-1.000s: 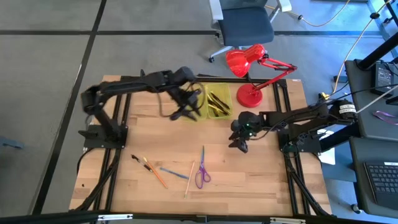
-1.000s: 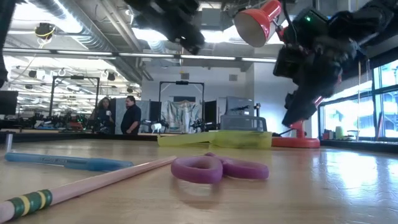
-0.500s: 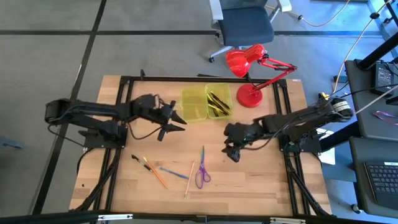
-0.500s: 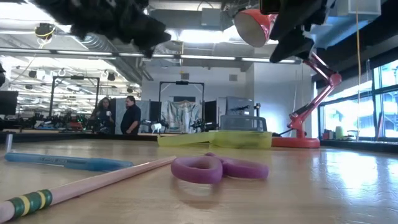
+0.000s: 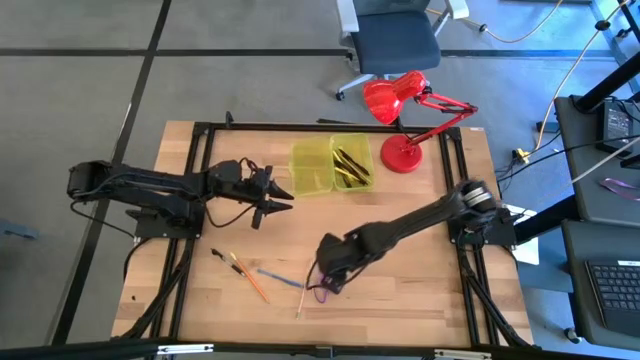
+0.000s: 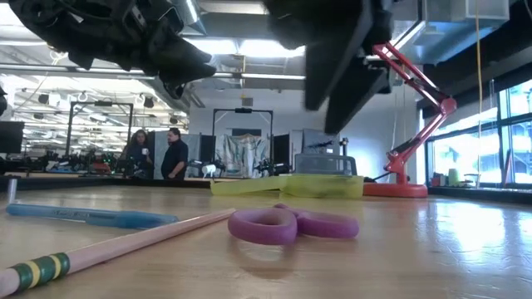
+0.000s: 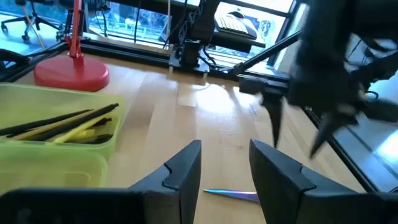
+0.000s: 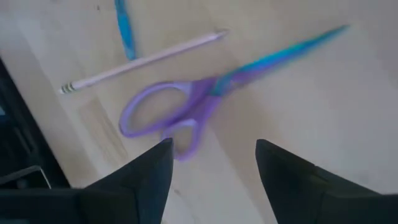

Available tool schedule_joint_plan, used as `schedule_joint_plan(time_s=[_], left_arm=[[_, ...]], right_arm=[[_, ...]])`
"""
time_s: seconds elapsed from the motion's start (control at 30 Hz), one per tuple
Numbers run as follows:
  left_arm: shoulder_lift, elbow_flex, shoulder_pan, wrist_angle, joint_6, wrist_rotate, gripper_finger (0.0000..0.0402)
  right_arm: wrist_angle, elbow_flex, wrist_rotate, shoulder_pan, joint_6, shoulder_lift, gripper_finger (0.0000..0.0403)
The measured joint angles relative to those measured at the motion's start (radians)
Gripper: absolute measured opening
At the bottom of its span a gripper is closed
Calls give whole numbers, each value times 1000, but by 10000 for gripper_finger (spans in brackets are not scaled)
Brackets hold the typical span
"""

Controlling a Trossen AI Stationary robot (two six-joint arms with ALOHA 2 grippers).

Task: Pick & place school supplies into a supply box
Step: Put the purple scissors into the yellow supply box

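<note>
Down near the front of the table we see the purple-handled scissors [image 8: 186, 112] lying flat on the wood, with their shiny blades pointing toward the far side. Our right gripper [image 5: 333, 262] hangs right above them, and its two fingers are apart with nothing between them. Just beside the scissors lies a pale pink pencil [image 8: 142, 60], and next to that a blue pen [image 8: 123, 30]. A bit farther to the left on the table we see an orange pencil [image 5: 251, 282] and a short dark pen [image 5: 222, 256]. The yellow-green supply box [image 5: 312, 167] sits open at the far side of the table, well away from the scissors. One half of it holds some black and yellow pencils [image 7: 59, 126]. Our left gripper [image 5: 278, 194] floats over the wood just left of the box, with its fingers apart and holding nothing. A red desk lamp [image 5: 404, 118] stands beside the box on the right. Behind the table we see a grey office chair [image 5: 392, 35].
</note>
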Motion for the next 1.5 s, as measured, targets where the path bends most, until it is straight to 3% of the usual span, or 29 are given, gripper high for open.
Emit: schedule_joint_plan(time_s=[0.43, 0.8, 1.5], left_arm=[[0, 0, 0, -57, 0, 1, 128], [0, 0, 0, -108, 52, 1, 127], [1, -1, 0, -166, 97, -1, 128]], right_arm=[[-61, 306, -7, 54, 225, 251, 230], [-85, 310, 11, 85, 444, 275, 230], [-90, 307, 30, 85, 499, 357, 230]])
